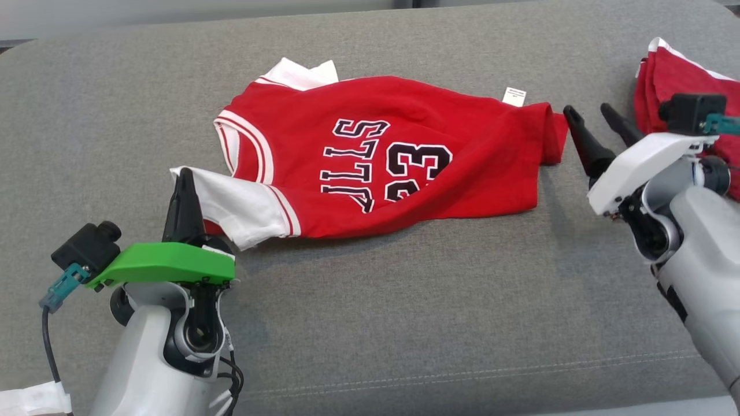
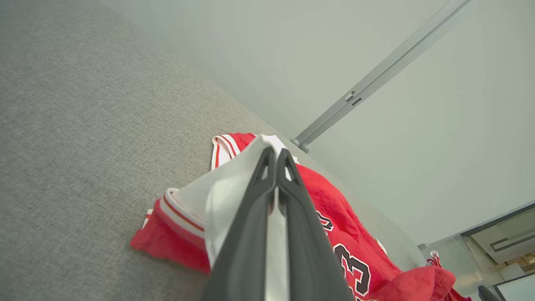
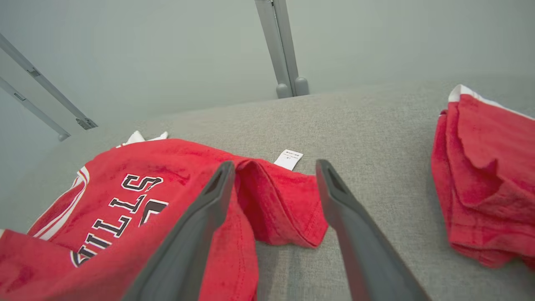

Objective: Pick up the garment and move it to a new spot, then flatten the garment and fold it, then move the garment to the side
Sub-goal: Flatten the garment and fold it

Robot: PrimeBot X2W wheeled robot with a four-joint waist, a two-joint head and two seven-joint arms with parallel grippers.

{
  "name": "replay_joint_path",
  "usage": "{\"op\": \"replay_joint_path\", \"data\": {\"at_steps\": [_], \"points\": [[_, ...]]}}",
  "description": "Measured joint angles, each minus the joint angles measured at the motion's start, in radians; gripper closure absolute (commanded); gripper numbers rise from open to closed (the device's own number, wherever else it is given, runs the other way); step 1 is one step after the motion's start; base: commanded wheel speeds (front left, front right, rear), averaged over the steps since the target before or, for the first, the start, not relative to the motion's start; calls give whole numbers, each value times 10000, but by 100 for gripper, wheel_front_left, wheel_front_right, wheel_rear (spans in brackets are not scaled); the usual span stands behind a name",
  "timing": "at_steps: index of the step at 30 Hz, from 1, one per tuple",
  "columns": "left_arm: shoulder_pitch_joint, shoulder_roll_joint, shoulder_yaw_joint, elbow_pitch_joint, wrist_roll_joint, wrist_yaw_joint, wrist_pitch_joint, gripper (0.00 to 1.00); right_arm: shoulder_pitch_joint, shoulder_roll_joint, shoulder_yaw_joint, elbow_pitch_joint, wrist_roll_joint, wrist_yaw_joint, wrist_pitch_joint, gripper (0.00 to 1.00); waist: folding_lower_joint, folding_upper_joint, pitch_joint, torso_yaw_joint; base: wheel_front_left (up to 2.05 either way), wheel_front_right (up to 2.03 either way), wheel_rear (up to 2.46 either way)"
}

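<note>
The garment is a red jersey with white sleeves and black lettering, lying crumpled on the grey cushion. My left gripper is shut on the white sleeve at the garment's near-left corner. In the left wrist view the sleeve hangs down from the closed tips of the left gripper. My right gripper stands open just beyond the garment's right end. In the right wrist view the folded red hem corner lies between and below the spread fingers of the right gripper, untouched.
A second red cloth lies folded at the far right, behind my right wrist, also seen as a red pile. A white label sticks out by the hem. The cushion's seam and front edge run along the bottom.
</note>
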Motion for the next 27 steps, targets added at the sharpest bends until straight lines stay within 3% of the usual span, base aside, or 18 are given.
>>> {"op": "replay_joint_path", "data": {"at_steps": [5, 12, 27], "points": [[3, -6, -81, -63, 339, 0, 0, 100, 1117, 263, 251, -159, -21, 59, -805, 0, 0, 0, -70, -391, 0, 0, 0], [34, -4, -265, -92, 339, 0, 0, 100, 2101, 629, 957, -96, -173, 92, -1070, 0, 0, 0, -121, -334, 0, 0, 0], [95, -2, -355, -395, 389, 0, 0, 100, 1964, 391, 1465, 533, -1022, 148, -1312, 0, 0, 0, 170, 149, 0, 0, 0]]}}
